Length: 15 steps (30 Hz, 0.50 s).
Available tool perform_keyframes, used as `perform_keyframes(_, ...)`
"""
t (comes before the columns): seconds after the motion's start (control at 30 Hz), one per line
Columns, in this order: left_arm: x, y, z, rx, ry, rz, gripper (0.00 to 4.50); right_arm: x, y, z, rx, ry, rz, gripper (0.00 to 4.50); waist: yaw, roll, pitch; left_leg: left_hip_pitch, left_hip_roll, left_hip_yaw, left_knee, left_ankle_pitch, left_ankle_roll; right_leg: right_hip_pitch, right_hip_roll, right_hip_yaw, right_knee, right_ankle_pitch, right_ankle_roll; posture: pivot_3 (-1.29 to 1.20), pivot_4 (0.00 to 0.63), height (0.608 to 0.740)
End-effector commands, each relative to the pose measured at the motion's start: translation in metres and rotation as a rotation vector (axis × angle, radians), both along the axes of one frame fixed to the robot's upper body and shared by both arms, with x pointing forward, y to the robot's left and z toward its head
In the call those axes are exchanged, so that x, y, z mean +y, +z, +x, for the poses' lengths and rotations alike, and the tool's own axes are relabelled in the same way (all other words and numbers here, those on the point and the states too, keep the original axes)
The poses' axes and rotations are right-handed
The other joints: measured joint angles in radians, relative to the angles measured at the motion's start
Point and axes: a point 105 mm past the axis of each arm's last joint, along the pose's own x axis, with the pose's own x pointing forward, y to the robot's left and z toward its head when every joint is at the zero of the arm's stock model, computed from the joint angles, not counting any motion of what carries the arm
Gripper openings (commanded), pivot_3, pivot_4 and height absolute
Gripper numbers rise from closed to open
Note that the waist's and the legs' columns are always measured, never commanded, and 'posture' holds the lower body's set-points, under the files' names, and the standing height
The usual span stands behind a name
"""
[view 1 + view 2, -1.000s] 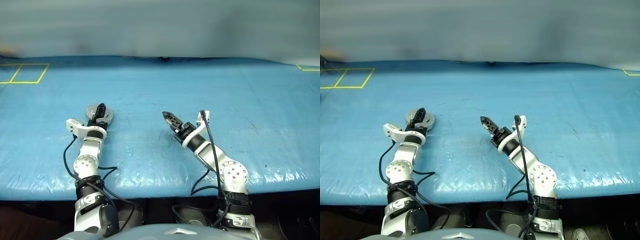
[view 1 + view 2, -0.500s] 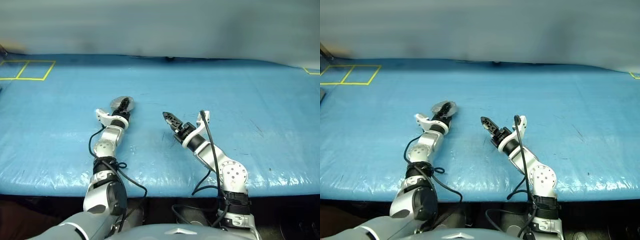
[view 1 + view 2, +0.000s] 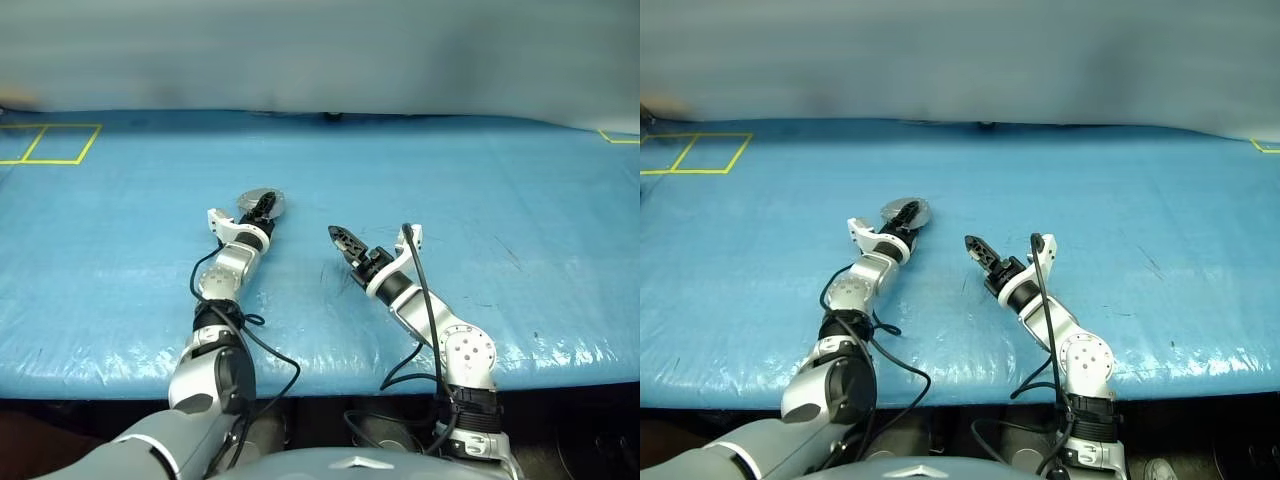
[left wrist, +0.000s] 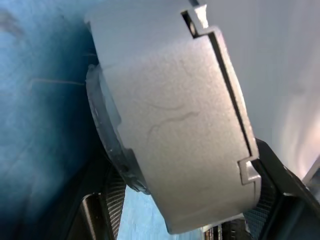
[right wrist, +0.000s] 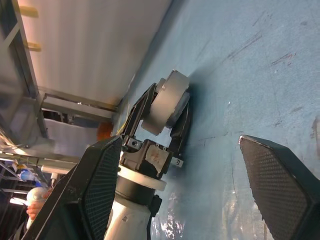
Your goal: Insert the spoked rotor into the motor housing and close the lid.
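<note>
Right gripper (image 3: 338, 236) hovers over the blue table (image 3: 520, 190), fingers spread wide with nothing between them. Beyond and to its left, the left gripper (image 3: 264, 203) clamps a round silver-grey part, the housing (image 3: 262, 198), held flat just above the table. Head views give only a small disc; the left wrist view shows its grey rim (image 4: 175, 135) with a slot, and the right wrist view shows both black fingers (image 5: 140, 112) pinching it.

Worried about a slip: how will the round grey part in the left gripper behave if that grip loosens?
The round grey part looks like solid cast metal, so it is probably stiff and heavy for its size. The left gripper pinches its two flat faces, which may let it pivot or slide. If dropped, it would likely land flat on the table.
</note>
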Motion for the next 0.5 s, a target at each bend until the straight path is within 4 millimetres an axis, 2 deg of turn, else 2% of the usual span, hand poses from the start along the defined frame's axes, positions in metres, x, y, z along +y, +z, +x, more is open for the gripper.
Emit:
perform_keyframes(0.03,-0.006,0.019,-0.009,-0.101,-0.032,-0.125,2.64,0.003,0.012,-0.001,-0.052,0.009,0.009,3.9,0.0,0.0,0.0,0.0,0.0,0.0,0.0,0.0,0.0,0.0,0.0,0.0,0.0,0.0,0.0,0.0,0.15,0.74)
perform_keyframes(0.13,-0.005,0.024,-0.015,-0.135,-0.029,-0.166,2.64,0.004,0.011,-0.001,-0.052,0.019,-0.005,3.9,0.001,0.0,0.0,0.0,0.0,0.0,0.0,0.0,0.0,0.0,0.0,0.0,0.0,0.0,0.0,0.0,0.15,0.74)
perform_keyframes(0.33,0.011,0.008,-0.009,-0.053,0.055,-0.035,2.64,0.004,0.011,-0.001,-0.053,0.024,-0.012,3.9,0.001,0.0,0.0,0.001,0.0,0.0,0.001,0.0,-0.001,0.001,0.0,0.0,0.0,0.0,0.0,0.0,0.15,0.74)
perform_keyframes(0.47,0.015,0.003,-0.006,-0.014,0.064,0.046,2.64,0.005,0.011,-0.001,-0.054,0.027,-0.012,3.9,0.001,0.0,0.0,0.001,0.001,0.001,0.0,0.0,-0.001,0.001,0.0,0.001,0.0,0.0,0.0,0.0,0.15,0.74)
perform_keyframes(0.5,0.015,0.002,-0.005,-0.009,0.062,0.062,2.99,0.005,0.011,-0.001,-0.054,0.027,-0.013,3.9,0.001,0.0,0.0,0.001,0.001,0.001,0.0,0.0,-0.001,0.001,0.0,0.001,0.0,0.0,0.0,0.0,0.15,0.74)
